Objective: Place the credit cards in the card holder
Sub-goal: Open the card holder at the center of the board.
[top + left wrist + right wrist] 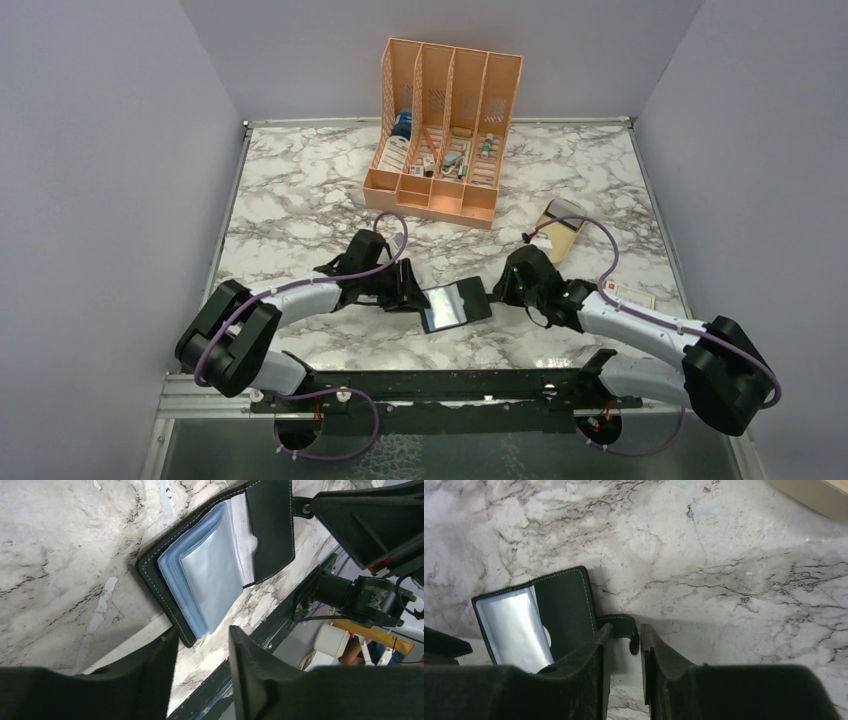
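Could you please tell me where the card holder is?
In the top view the card holder lies open at the near middle of the table, between the left gripper and the right gripper.

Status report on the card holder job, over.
Left claw open at card holder edge. Right claw slightly open at its snap tab. Holder lies open on table. Whitish card lies beside right arm; nothing in the way.

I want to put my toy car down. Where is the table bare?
Left of the orange organizer, and between it and the card holder. Crowded around the holder, where the left gripper and right gripper flank it.
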Robot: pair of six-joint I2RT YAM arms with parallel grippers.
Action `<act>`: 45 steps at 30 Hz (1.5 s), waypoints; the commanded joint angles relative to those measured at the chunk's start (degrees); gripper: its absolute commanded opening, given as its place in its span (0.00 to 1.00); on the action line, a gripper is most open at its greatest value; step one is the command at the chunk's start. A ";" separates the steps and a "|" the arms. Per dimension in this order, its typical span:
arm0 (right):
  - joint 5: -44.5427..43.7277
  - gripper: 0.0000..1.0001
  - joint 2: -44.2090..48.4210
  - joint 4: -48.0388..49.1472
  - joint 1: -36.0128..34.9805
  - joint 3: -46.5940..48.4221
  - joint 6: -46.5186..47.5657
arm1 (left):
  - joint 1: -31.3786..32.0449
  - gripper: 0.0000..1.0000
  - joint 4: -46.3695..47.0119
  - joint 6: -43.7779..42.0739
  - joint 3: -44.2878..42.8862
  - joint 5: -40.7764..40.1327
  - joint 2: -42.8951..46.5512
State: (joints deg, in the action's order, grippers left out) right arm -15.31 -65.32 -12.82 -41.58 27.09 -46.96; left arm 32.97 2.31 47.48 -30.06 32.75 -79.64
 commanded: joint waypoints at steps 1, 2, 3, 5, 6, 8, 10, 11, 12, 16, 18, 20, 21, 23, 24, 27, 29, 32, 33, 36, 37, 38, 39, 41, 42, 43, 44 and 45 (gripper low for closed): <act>4.55 0.35 1.78 -2.41 0.19 3.40 2.77 | 0.43 0.40 2.53 0.41 -0.58 -0.84 -0.41; 4.86 0.40 2.20 -3.77 0.19 4.63 3.23 | 0.43 0.39 2.52 0.54 -0.58 -1.11 -0.27; 5.38 0.43 2.65 -4.73 0.20 5.51 3.94 | 0.43 0.39 2.52 0.59 -0.58 -1.32 -0.26; 6.10 0.46 3.22 -5.88 0.19 7.21 5.21 | 0.43 0.38 2.58 0.57 -0.73 -1.35 -0.52; 6.27 0.47 3.19 -6.05 0.24 7.60 5.75 | 0.43 0.38 2.90 0.75 -0.83 -0.97 -0.69; 6.82 0.48 2.85 -6.78 0.22 8.86 6.73 | 0.43 0.38 4.20 1.46 -1.00 0.55 -1.13; 7.36 0.48 2.72 -8.23 0.16 10.63 6.72 | 0.43 0.38 4.57 1.73 -1.23 0.87 -1.61; 8.20 0.49 2.97 -8.29 0.18 11.21 6.72 | 0.43 0.38 4.52 1.55 -1.37 0.72 -1.73; 9.21 0.49 3.11 -8.11 0.14 11.78 6.66 | 0.47 0.38 4.23 1.32 -1.58 0.52 -1.87; 14.95 0.49 2.96 -4.47 -0.54 12.38 5.76 | 0.43 0.38 3.00 0.57 -1.63 -0.57 -1.14; 15.94 0.49 1.53 -2.49 -2.08 12.51 5.19 | 0.43 0.39 1.04 -0.02 -1.71 -2.70 0.35; 15.84 0.50 -0.75 -1.56 -3.80 13.17 4.79 | 0.15 0.41 -1.92 -0.93 -1.88 -5.91 2.28; 15.30 0.51 -2.12 -1.36 -4.90 13.77 4.90 | -0.13 0.42 -3.51 -1.28 -1.93 -7.95 3.44; 13.76 0.52 -4.59 -0.93 -7.11 14.83 5.14 | -0.98 0.43 -4.98 -1.51 -1.53 -9.55 5.89; 13.30 0.53 -5.89 -0.57 -8.16 15.44 5.36 | -1.67 0.44 -5.42 -1.64 -1.27 -10.14 7.03; 12.27 0.55 -11.29 -2.08 -10.20 18.27 7.10 | -2.48 0.44 -6.72 -3.13 -1.50 -12.33 10.57; 10.87 0.57 -15.88 -5.24 -11.46 21.46 8.12 | -2.52 0.45 -8.60 -3.64 -1.78 -15.72 13.69; 9.85 0.59 -20.77 -6.60 -12.81 23.94 9.26 | -2.57 0.45 -11.15 -4.51 -2.50 -20.01 19.42; 9.07 0.60 -21.82 -6.75 -13.20 24.49 9.44 | -2.55 0.45 -12.09 -4.73 -2.94 -21.74 22.12; 7.09 0.61 -24.30 -7.04 -13.86 25.54 9.77 | -2.59 0.46 -14.64 -5.73 -3.65 -26.60 27.83; 6.67 0.61 -24.97 -6.93 -13.94 25.68 9.78 | -2.60 0.46 -15.14 -6.08 -3.68 -28.06 29.65; 6.54 0.61 -25.61 -6.65 -13.96 25.66 9.83 | -2.64 0.46 -15.49 -6.35 -3.64 -29.19 31.48; 6.83 0.61 -26.39 -6.05 -13.96 25.55 9.74 | -2.65 0.46 -15.89 -6.43 -3.56 -30.20 33.02; 7.95 0.61 -27.84 -4.92 -13.95 25.48 10.05 | -2.65 0.47 -16.22 -6.44 -3.51 -31.40 35.96; 8.20 0.61 -28.57 -4.99 -13.96 25.83 10.10 | -2.65 0.48 -16.25 -6.52 -3.43 -31.50 36.98; 8.19 0.62 -29.23 -5.02 -13.97 26.06 10.13 | -2.64 0.48 -16.32 -6.53 -3.42 -31.71 37.95; 7.82 0.62 -29.80 -5.10 -14.04 26.22 10.01 | -2.64 0.48 -16.69 -6.46 -3.38 -32.14 38.72; 7.38 0.62 -30.21 -5.18 -14.08 26.37 9.85 | -2.63 0.48 -16.84 -6.32 -3.31 -32.54 39.44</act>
State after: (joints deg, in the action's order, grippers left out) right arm -5.93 -93.47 -18.39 -55.18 51.51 -37.69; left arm 30.48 -12.36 42.26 -32.45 4.86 -42.94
